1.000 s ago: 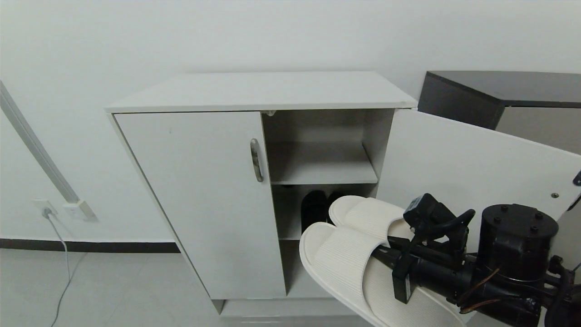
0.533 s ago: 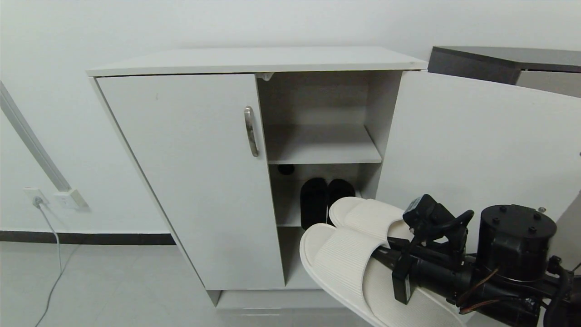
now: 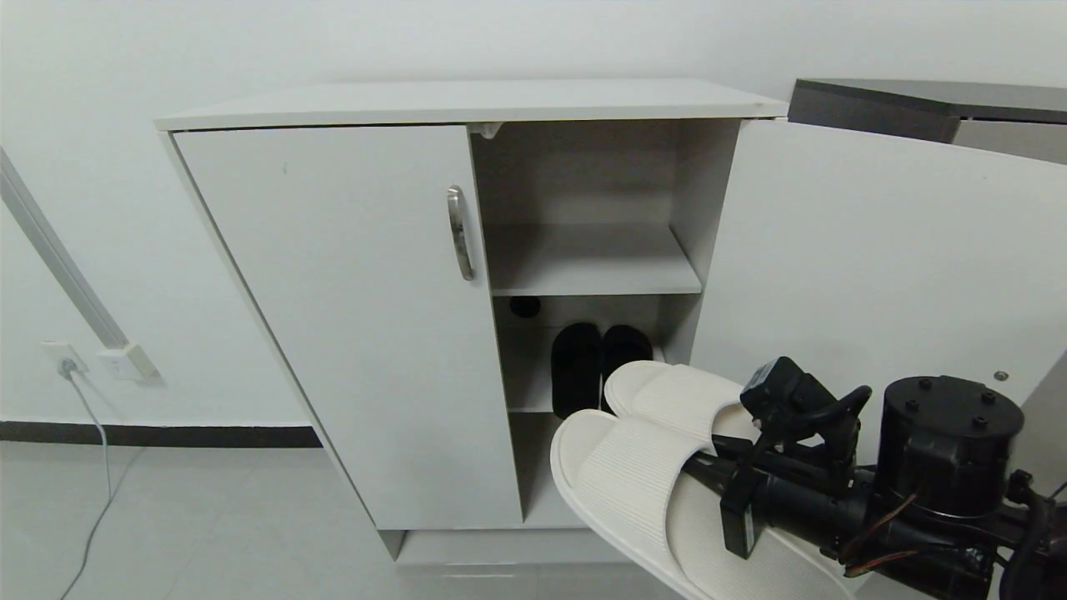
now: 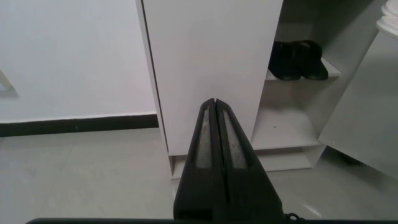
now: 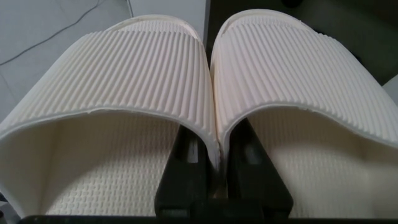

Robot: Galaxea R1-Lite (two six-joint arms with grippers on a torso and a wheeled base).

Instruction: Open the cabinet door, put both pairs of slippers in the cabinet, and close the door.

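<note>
right gripper [image 5: 214, 167] has its fingers clamped on the white slippers [image 3: 635, 468] just in front of the open cabinet [image 3: 333, 333], black slippers [image 3: 597, 363] already inside, left gripper [image 4: 214, 111] fingers pressed together, holding nothing

A plain white wall [image 3: 100, 67] runs across the back, evenly lit. On the left, a grey strip of trunking [image 3: 58, 267] slants down it to a white box [image 3: 127, 364], with a socket [image 3: 62, 357] just beside it. A grey cable [image 3: 107, 483] is plugged into the socket and trails down to the floor [image 3: 208, 533], which is pale grey and smooth. A black skirting [image 3: 158, 434] lines the foot of the wall. At the far right, a dark unit [image 3: 867, 112] with a glossy black top stands against the wall.
</note>
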